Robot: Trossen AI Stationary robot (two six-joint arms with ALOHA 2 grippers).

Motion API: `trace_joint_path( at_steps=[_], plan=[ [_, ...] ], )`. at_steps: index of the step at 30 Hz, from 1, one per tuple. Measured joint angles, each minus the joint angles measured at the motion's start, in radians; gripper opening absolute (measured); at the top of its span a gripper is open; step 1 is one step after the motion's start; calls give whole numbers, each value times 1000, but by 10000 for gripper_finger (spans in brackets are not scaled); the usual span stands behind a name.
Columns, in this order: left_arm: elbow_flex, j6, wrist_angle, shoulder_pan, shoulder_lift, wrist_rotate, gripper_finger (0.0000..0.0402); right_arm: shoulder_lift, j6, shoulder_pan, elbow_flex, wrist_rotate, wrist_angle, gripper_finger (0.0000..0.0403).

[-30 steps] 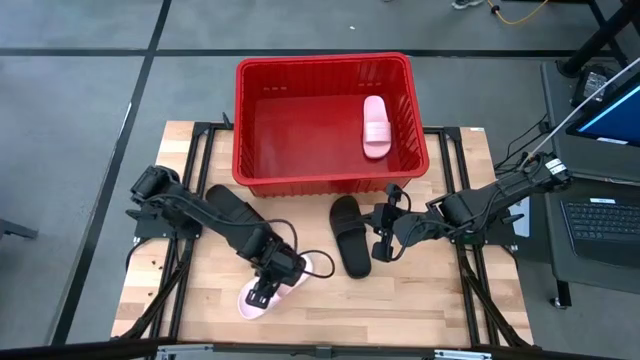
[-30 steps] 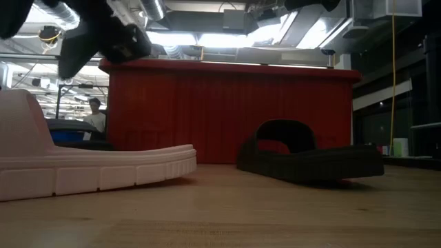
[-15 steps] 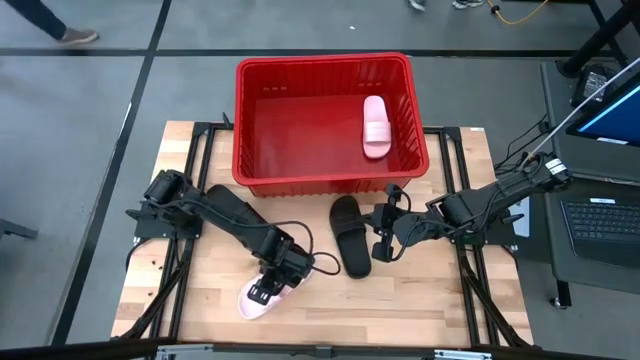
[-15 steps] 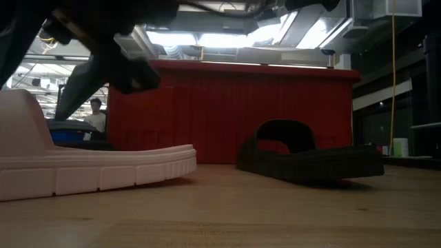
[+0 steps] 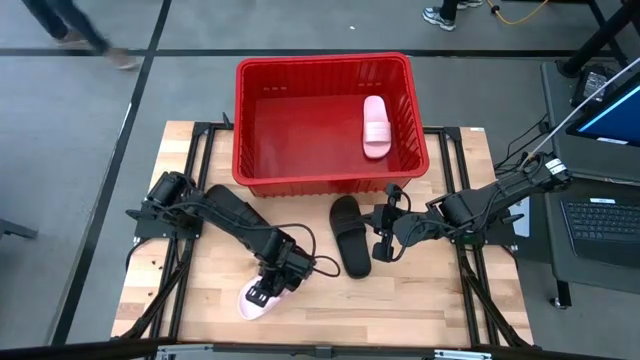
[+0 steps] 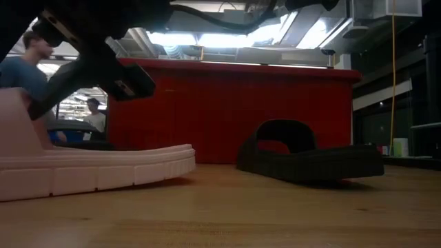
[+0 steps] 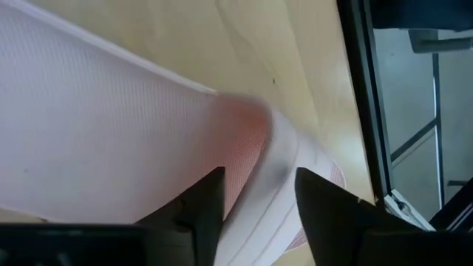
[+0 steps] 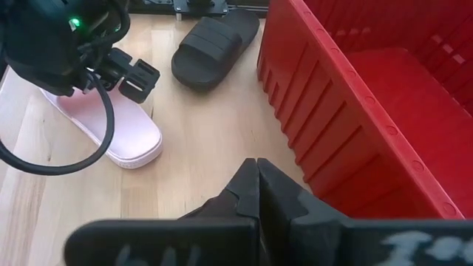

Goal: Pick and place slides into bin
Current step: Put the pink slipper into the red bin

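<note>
We are on the grasp: our left gripper [image 5: 262, 291], fingers parted, straddles the pink slide [image 5: 250, 300] at the table's front. Next we close and lift toward the red bin [image 5: 400, 68]. The right gripper [image 5: 380, 243], fingers together, waits beside a black slide [image 5: 349, 235].

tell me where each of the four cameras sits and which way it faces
High view: above the table, looking straight down; shows both arms, the bin, the left gripper at the pink slide.
Low view: table height, looking level across at the bin; the left arm overhead.
Left wrist view: looks past its own fingers, open astride the pink slide.
Right wrist view: looks past the shut right gripper toward the black slide.
Shared: high and low both show the black slide.
</note>
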State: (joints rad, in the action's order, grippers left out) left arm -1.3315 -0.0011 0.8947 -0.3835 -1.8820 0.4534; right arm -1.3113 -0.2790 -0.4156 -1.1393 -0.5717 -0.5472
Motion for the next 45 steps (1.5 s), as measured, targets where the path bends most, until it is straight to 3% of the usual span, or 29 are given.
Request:
trace_joint_path(
  at_steps=[4,9,18,32,41,45],
  plan=[
    [0,8,0,-1,0,-6,106,0,0,0,0,0,0,1],
    [0,14,2,-1,0,-5,20,0,11,0,0,0,0,1],
    [-10,-162,1,-1,41,-33,5,0,46,0,0,-1,4,1],
    [-55,-446,-1,44,337,-392,3,0,134,0,0,-3,75,1],
    [-55,-583,-11,44,499,-686,3,0,320,0,-44,-3,165,3],
    [-55,-580,-67,44,534,-762,3,0,415,0,-75,-4,189,16]
  ],
)
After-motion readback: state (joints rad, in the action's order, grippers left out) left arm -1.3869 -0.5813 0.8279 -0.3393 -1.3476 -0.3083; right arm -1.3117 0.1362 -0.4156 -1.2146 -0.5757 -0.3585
